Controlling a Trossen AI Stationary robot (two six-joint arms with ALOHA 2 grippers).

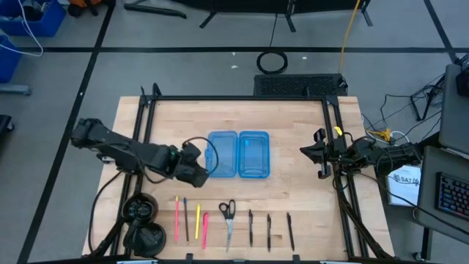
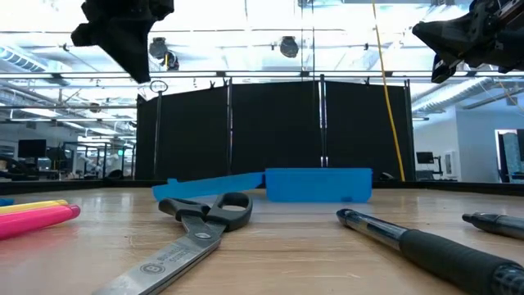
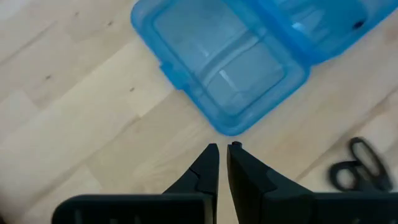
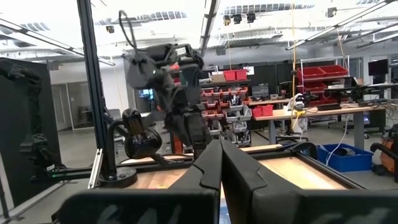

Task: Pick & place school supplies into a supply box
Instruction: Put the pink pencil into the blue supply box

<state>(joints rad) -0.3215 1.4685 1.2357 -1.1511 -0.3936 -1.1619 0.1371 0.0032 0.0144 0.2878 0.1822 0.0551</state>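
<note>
The open translucent blue supply box (image 1: 239,154) lies flat mid-table, both halves up; it also shows in the left wrist view (image 3: 230,56) and the low view (image 2: 315,183). Pens and pencils (image 1: 190,220) and black-handled scissors (image 1: 228,214) lie in a row near the front edge, with dark pens (image 1: 269,229) to their right. My left gripper (image 3: 222,149) hovers shut and empty above the table just left of the box's near left corner. My right gripper (image 4: 220,149) is shut and empty, raised at the table's right edge (image 1: 315,152).
Black frame rails (image 1: 242,98) border the table's far, left and right sides. A black round stand (image 1: 141,220) sits at the front left corner. Bare wood lies between the box and the row of supplies.
</note>
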